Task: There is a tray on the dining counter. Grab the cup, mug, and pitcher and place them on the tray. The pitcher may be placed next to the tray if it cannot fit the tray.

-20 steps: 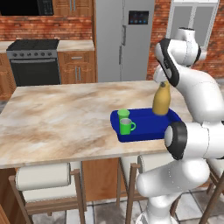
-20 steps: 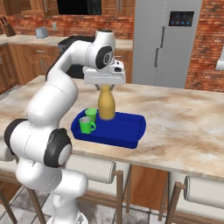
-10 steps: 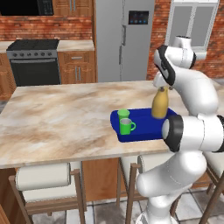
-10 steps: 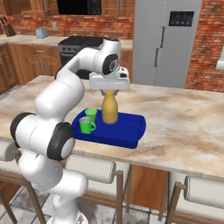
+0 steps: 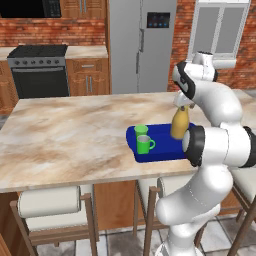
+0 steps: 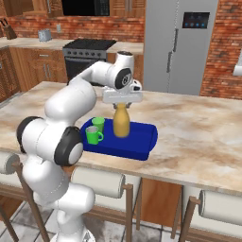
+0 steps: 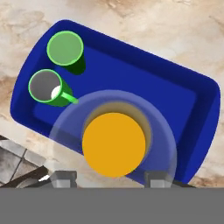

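Held upright above the tray [image 6: 142, 142] — pitcher [image 6: 121, 122], gripper [image 6: 122, 102] astride its neck.

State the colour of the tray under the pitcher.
Deep blue. The tray shows best in the hand view, under the yellow pitcher.

You see the tray [image 6: 142, 146]: deep blue, flat near the dining counter's [image 6: 203, 137] front edge | cup [image 6: 98, 124] and mug [image 6: 92, 135]: green, upright at one tray end | pitcher [image 6: 121, 121]: mustard, upright above the tray.
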